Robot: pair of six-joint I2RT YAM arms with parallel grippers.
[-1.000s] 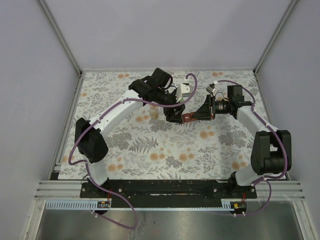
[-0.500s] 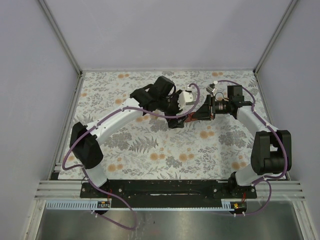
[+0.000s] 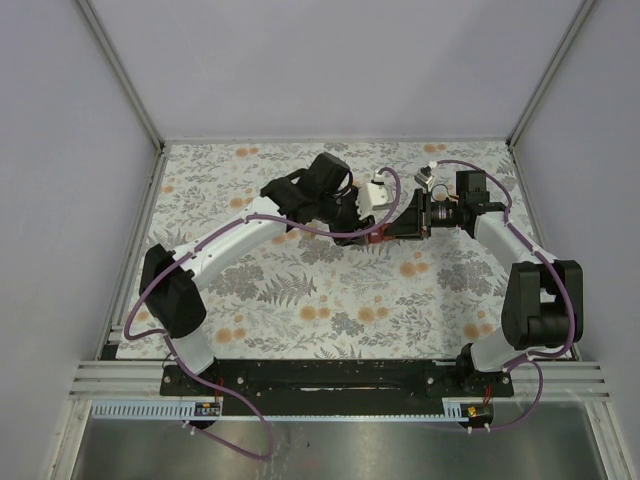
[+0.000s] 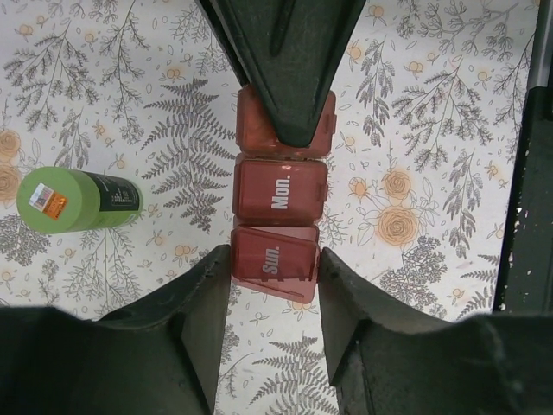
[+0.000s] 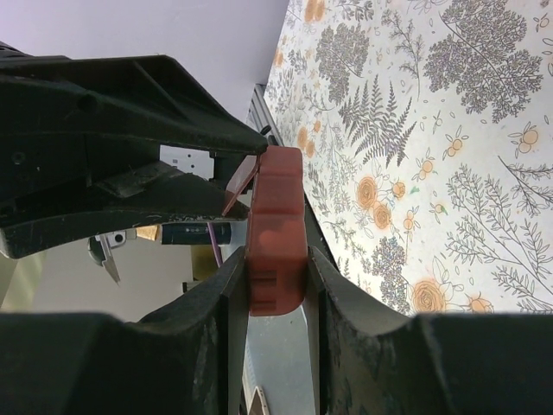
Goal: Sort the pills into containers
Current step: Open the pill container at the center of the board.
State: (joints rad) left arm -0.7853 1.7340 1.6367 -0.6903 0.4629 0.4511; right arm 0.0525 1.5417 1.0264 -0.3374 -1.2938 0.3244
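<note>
The dark-red pill box (image 4: pixel 278 194) hangs above the floral cloth, with lids marked "Sun." and "Mon." facing the left wrist camera. My right gripper (image 5: pixel 275 270) is shut on one end of the box (image 5: pixel 276 216), and one of its black fingers (image 4: pixel 289 60) covers the third compartment. My left gripper (image 4: pixel 275 264) presses both sides of the "Sun." end, whose lid sits slightly lifted. From above, the two grippers (image 3: pixel 368 228) (image 3: pixel 392 228) meet mid-table at the box (image 3: pixel 377 237). The green bottle (image 4: pixel 78 201) stands upright on the cloth. No pills show.
The floral cloth (image 3: pixel 330 300) covers the table between metal rails at the left (image 3: pixel 135 260) and right, with grey walls behind. The table's black front edge runs along the right side of the left wrist view.
My left arm stretched right to the pill box, and its jaws went wide and then closed onto the "Sun." end. The right gripper kept its hold without moving.
</note>
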